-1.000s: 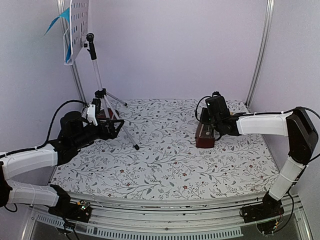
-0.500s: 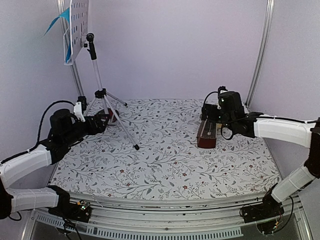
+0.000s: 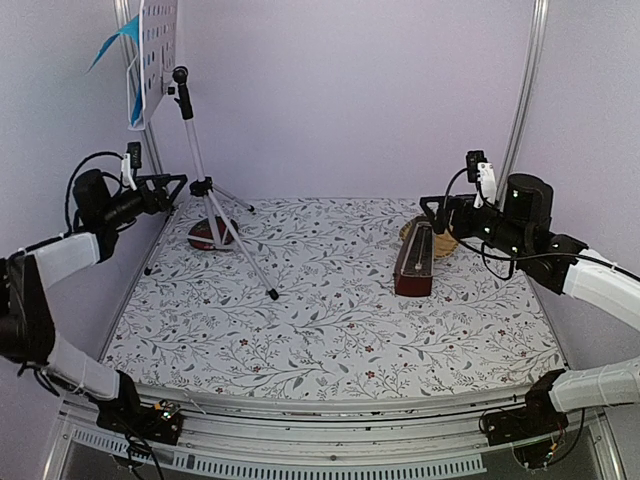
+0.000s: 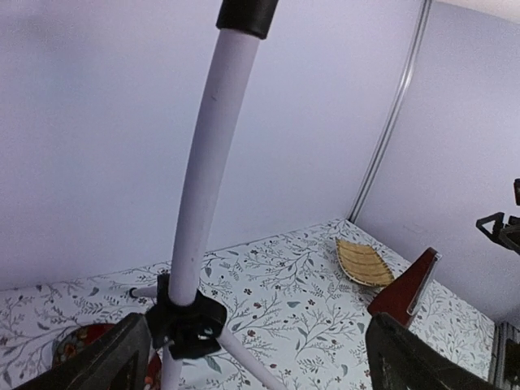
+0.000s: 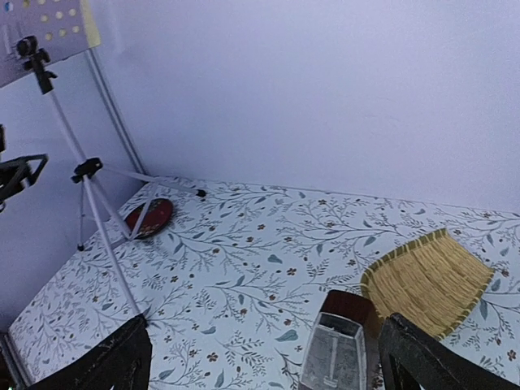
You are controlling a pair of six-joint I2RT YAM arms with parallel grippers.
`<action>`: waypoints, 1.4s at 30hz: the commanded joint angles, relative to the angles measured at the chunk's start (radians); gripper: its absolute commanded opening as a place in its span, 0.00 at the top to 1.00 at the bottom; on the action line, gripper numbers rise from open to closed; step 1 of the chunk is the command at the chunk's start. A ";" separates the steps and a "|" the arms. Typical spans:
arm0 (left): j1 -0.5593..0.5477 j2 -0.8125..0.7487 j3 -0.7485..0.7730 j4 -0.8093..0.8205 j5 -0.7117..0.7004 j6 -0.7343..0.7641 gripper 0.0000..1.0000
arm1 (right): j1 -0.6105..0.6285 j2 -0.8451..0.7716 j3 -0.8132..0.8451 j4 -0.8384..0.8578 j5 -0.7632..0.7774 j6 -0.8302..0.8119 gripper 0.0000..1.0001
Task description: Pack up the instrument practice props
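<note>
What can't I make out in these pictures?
Top view: the music stand's desk and music sheets run past the top edge.
Top view: the metronome hides part of the woven tray.
Right wrist view: the metronome's base falls below the bottom edge.

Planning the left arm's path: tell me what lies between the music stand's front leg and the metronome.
Nothing; the top view shows only bare floral tablecloth between the music stand and the metronome.
</note>
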 commanded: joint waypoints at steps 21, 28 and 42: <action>-0.017 0.592 0.616 0.067 0.336 0.060 0.29 | -0.021 -0.067 -0.052 0.076 -0.342 -0.059 0.01; -0.039 0.653 0.691 0.035 0.368 0.063 0.55 | -0.022 -0.058 -0.051 0.074 -0.339 -0.062 0.01; -0.103 0.433 0.509 0.019 0.209 0.205 1.00 | -0.022 -0.064 -0.064 0.070 -0.325 -0.067 0.01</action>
